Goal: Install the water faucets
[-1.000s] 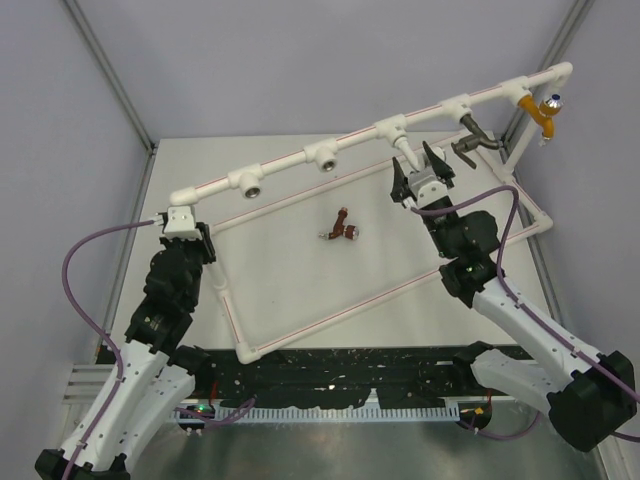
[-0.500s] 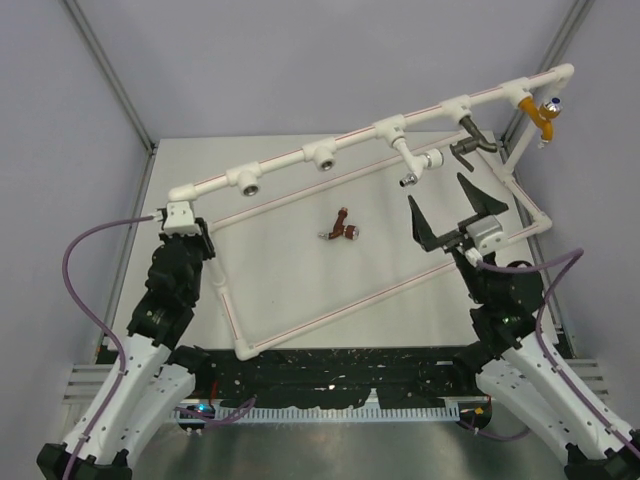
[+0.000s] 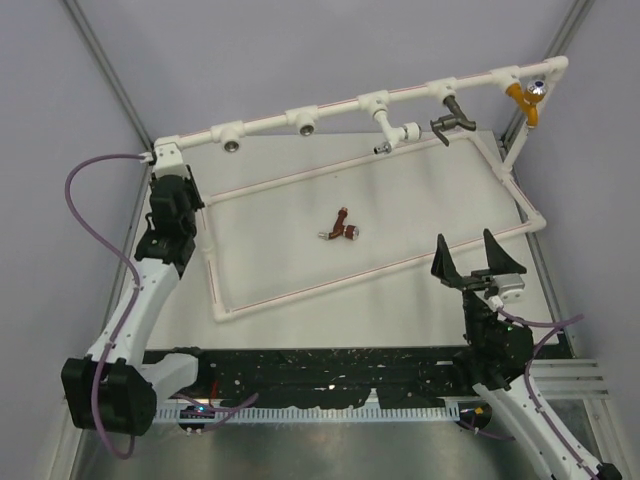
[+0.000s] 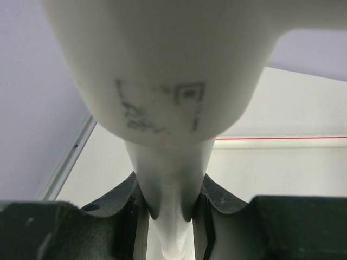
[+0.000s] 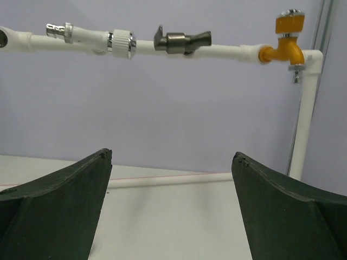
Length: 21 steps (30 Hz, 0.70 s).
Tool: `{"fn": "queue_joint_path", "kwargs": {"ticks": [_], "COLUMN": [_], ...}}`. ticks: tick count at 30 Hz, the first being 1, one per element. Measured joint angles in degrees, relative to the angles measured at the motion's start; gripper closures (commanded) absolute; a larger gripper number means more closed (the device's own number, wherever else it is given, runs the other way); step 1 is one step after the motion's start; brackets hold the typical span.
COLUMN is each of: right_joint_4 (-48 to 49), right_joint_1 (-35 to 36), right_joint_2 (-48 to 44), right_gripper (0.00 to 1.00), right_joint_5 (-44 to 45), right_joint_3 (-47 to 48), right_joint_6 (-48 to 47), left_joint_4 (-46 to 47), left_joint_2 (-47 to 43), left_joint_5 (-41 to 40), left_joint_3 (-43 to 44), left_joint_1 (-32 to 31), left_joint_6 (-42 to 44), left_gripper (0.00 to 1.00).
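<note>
**Three faucets on the rail, one loose on the counter**

The pale grey, matte counter (image 3: pixel 400 215) carries a pipe frame (image 3: pixel 330 112) of smooth white plastic tube with thin red stripes. Part of it is a flat rectangle lying on the counter, and part is a raised rail at the back with stubby tee fittings.

The left claw (image 3: pixel 166 158) is clamped on the frame at its far-left corner. Its wrist view shows dark fingers (image 4: pixel 227 203) pressed against either side of a round white post. The right claw (image 3: pixel 478 262) hangs near the front right, its two black wedge-shaped fingers spread wide with nothing between them.

On the rail sit an orange tap (image 3: pixel 527 97), a dull grey metal tap (image 3: pixel 450 120) and the white faucet (image 3: pixel 397 134). The white one is glossy plastic with a ribbed collar and a chrome tip.

The reddish-brown faucet (image 3: pixel 341 228), small and knobby, lies loose mid-counter inside the rectangle, well apart from both claws.
</note>
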Motion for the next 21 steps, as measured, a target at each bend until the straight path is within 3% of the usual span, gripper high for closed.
{"fn": "queue_joint_path", "kwargs": {"ticks": [7, 10, 14, 15, 21], "right_joint_4": [-1.0, -8.1, -17.3, -20.6, -34.0], "right_joint_1": [0.0, 0.0, 0.0, 0.0, 0.0], "right_joint_2": [-0.2, -0.2, -0.2, -0.2, -0.2], "right_gripper": [0.05, 0.05, 0.05, 0.05, 0.04], "right_joint_5": [5.8, 7.0, 9.3, 10.3, 12.7], "right_joint_3": [-2.6, 0.9, 7.4, 9.5, 18.9], "right_joint_6": [7.0, 9.8, 14.5, 15.9, 17.8], "left_joint_4": [0.3, -1.3, -4.0, -4.7, -8.6], "left_joint_2": [12.4, 13.1, 10.1, 8.3, -9.2], "left_joint_5": [4.0, 6.0, 8.2, 8.7, 12.2], "left_joint_3": [10.3, 11.8, 10.9, 10.1, 3.6], "left_joint_1": [5.5, 5.6, 5.6, 5.6, 5.6], "left_joint_6": [0.4, 1.7, 1.9, 1.7, -0.9], "left_gripper": [0.35, 0.2, 0.11, 0.01, 0.0]}}
